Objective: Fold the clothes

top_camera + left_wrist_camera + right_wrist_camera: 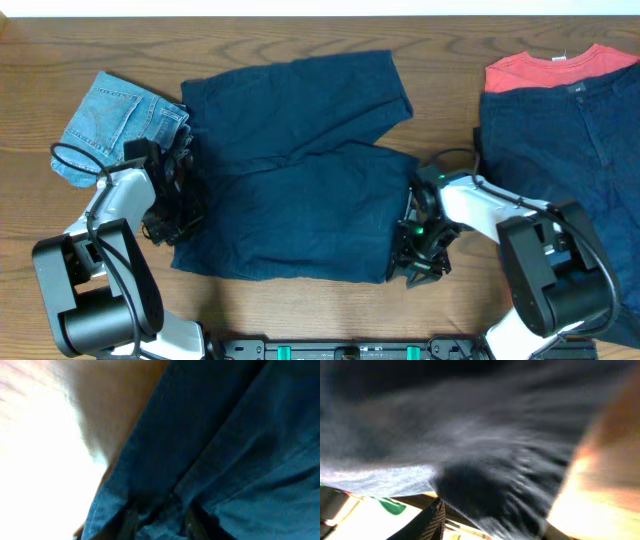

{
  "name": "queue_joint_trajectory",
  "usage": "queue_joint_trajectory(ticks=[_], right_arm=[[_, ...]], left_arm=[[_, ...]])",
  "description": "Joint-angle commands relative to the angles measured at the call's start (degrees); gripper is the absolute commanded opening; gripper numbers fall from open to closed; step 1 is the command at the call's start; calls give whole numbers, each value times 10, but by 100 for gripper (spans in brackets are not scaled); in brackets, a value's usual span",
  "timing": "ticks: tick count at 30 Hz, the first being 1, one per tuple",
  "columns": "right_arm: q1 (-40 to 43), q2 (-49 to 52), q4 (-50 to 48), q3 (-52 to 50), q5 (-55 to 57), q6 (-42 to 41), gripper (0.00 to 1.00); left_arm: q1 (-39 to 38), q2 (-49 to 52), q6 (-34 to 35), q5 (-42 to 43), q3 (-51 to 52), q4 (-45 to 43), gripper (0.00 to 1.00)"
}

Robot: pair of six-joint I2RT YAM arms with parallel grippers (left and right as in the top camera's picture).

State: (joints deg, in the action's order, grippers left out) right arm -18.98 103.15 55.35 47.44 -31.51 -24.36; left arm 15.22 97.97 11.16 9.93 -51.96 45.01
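Two end effectors down on one pair of navy shorts, spread mid-counter, waist at 9 o'clock, legs running toward 3 o'clock, the far leg splayed toward 2 o'clock. Left end effector at the waist edge, fingers part open over a ruck of blue cloth, so judged not yet a hold. Right end effector at the 4 o'clock corner of the near leg, cloth bulging over it in a badly blurred wrist view; fingers part open, cannot tell whether truly gripping. Likely step: taking the near side at both ends to carry it over onto the far leg, toward 12 o'clock. To do it well, confirm both layers of cloth in each pinch before lifting, not just the top one. Raise both ends together and level, with the span taut enough to stop sagging yet slack enough to avoid dragging the far half. Carry over in a low arc, lay edge on edge, release only once flat. Mind the folded jeans at 10 o'clock, just beside the left arm, and the stack at 3 o'clock, a red shirt peeking from under a dark garment, near the right arm.
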Motion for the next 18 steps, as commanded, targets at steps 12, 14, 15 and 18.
queue_joint_trajectory(ticks=[12,14,15,18], right_arm=[[46,-115,-44,-9,137,-33,51],[39,-114,-48,-16,134,-48,51],[33,-114,-49,-20,132,-50,51],[13,-114,-39,-35,128,-54,50]], left_arm=[[7,-236,-12,44,-27,97,52],[10,-251,5,43,-27,110,52],[12,-254,14,39,-27,116,53],[21,-253,42,0,-26,134,53]])
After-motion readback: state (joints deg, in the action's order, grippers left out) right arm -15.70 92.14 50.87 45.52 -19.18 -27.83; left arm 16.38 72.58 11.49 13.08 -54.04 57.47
